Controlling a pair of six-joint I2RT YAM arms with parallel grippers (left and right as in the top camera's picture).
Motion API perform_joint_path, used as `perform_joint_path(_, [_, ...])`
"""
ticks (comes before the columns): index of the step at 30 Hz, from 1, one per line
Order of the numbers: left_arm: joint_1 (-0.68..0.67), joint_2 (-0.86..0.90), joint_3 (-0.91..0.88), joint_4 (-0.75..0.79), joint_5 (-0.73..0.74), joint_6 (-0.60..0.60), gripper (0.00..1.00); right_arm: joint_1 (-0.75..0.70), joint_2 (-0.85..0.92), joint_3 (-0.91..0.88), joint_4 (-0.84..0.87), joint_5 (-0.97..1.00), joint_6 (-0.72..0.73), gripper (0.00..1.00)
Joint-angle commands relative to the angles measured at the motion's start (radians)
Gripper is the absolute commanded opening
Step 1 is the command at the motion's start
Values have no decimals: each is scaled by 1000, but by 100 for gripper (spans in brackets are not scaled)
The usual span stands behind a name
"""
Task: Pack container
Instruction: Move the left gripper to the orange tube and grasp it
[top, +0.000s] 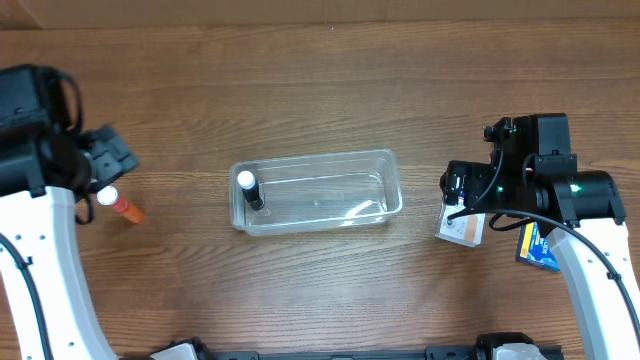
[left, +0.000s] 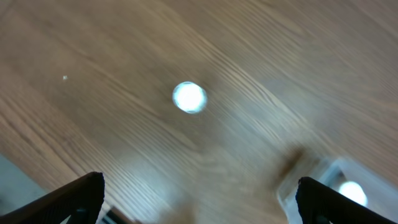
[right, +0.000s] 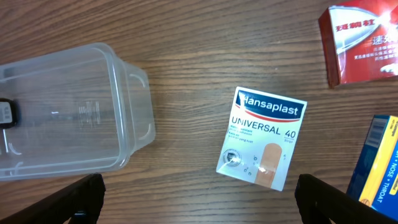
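Observation:
The clear plastic container (top: 318, 192) lies in the middle of the table with a small dark bottle with a white cap (top: 249, 189) standing in its left end. It also shows in the right wrist view (right: 68, 109). My right gripper (right: 199, 199) is open and empty, above the table just right of the container, over a white Hansaplast plaster box (right: 262, 137), also seen from overhead (top: 461, 229). My left gripper (left: 199, 199) is open and empty, far left, near an orange tube with a white cap (top: 120, 203). The left wrist view is blurred.
A red box (right: 364, 40) lies at the far right in the right wrist view. A blue and yellow box (right: 376, 165) lies beside the plaster box, partly under the right arm from overhead (top: 535, 247).

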Motion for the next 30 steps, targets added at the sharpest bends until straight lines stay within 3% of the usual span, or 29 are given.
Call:
perform_joint_path(1, [111,24,-147,90,22,32,100,6,-10,30,6,5,0,100])
perform_joint_path(5, [149,120,-256,215,69,86,100,6,-10,30,5,5,0,100])
perform_joint_path(12, [148,352,-257,299,150,143,98,6,-10,30,5,5,0,100])
perform_joint_path(20, [148,385,-257,286,149,143,62,6,-10,30,5,5,0,100])
perform_joint_path(22, [147,385,-257,283,149,143,59,6,-10,30,5,5,0,100])
perform_joint_path(25, [147,385,-257,275,149,143,44,6,-10,30,5,5,0,100])
perform_joint_path(30, [147,385,-257,265,149,143,29,6,-10,30,5,5,0,100])
